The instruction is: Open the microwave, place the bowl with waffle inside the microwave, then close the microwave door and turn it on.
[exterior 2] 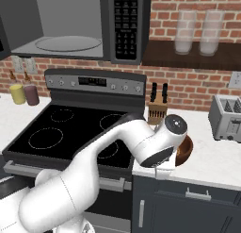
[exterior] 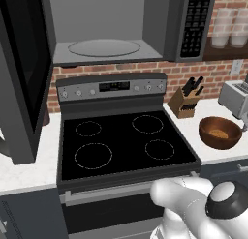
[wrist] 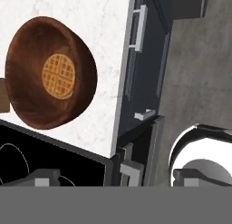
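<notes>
- Microwave door [exterior: 22, 73] swung open left; turntable [exterior: 104, 47] bare.
- Bowl [exterior: 220, 132] with waffle [wrist: 58, 75] on right worktop [exterior: 193, 121].
- Claw [wrist: 115, 177] spread, holding nothing.

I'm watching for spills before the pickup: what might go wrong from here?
1. The bowl sits near the counter's front edge; a clumsy grasp may push it off.
2. The waffle lies loose inside and may slide out if the bowl tilts.
3. The microwave door hangs open beside the stove, narrowing the lifting path.

Fingers [wrist: 113, 177] apart, empty, pointing down.
</notes>
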### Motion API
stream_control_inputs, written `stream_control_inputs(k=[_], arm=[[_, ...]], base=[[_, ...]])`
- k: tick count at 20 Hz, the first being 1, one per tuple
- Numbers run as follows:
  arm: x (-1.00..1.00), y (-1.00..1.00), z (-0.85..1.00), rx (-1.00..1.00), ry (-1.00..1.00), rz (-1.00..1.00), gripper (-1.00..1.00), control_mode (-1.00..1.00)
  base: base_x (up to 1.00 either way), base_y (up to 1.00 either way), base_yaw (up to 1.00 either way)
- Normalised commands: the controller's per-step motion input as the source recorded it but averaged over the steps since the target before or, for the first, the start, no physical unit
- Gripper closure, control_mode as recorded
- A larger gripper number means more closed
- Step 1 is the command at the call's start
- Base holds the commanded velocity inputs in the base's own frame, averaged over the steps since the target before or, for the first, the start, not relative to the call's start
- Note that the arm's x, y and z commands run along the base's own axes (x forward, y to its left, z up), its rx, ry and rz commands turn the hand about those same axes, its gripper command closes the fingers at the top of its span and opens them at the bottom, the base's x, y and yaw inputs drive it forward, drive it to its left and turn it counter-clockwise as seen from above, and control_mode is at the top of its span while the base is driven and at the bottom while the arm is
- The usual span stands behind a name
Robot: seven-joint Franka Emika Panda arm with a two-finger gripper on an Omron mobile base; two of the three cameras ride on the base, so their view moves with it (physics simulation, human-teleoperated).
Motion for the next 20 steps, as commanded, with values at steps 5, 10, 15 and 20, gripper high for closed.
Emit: stream_control_inputs(k=[5, 10, 15, 20], arm=[[0.26, -0.27, -0.27, 0.02, 0.00, 0.00, -1.00, -1.00], [0.39, -0.12, -0.23, 0.00, 0.03, 0.00, -1.00, -1.00], [0.36, -0.03, -0.28, 0.00, 0.02, 0.00, -1.00, -1.00], [0.28, -0.08, -0.27, 0.00, 0.00, 0.00, -1.00, -1.00]], base=[[0.00, 0.00, 0.00], [0.00, 0.00, 0.00], [0.00, 0.00, 0.00], [0.00, 0.00, 0.00]])
